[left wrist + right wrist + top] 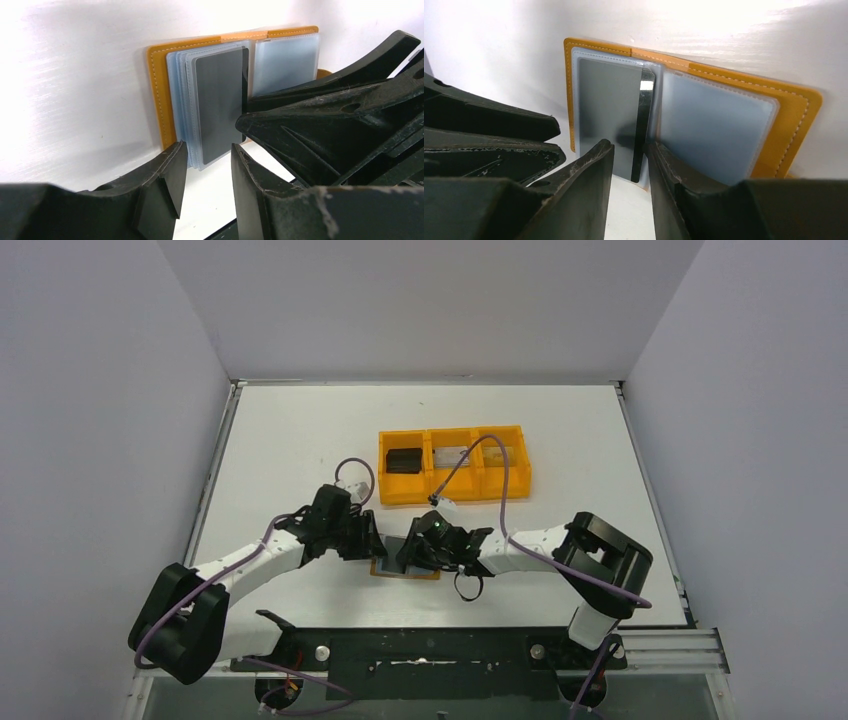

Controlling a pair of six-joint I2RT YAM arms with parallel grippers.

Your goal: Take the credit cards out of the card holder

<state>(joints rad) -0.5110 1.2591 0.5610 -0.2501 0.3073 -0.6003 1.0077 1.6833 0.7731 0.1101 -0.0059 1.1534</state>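
Tan leather wallet (404, 575) is lying open in the top view, mostly hidden; beyond it an orange tray (455, 492) is already holding a black card (405, 460) and a silvery card (452, 455). In the left wrist view the left gripper (206, 170) is standing narrowly parted at the wallet's edge, gripping nothing. In the right wrist view the right gripper (629, 152) is likewise parted around a dark card (642, 125) sticking partly out of its clear sleeve (604, 110); at least this one, I judge, is remaining.
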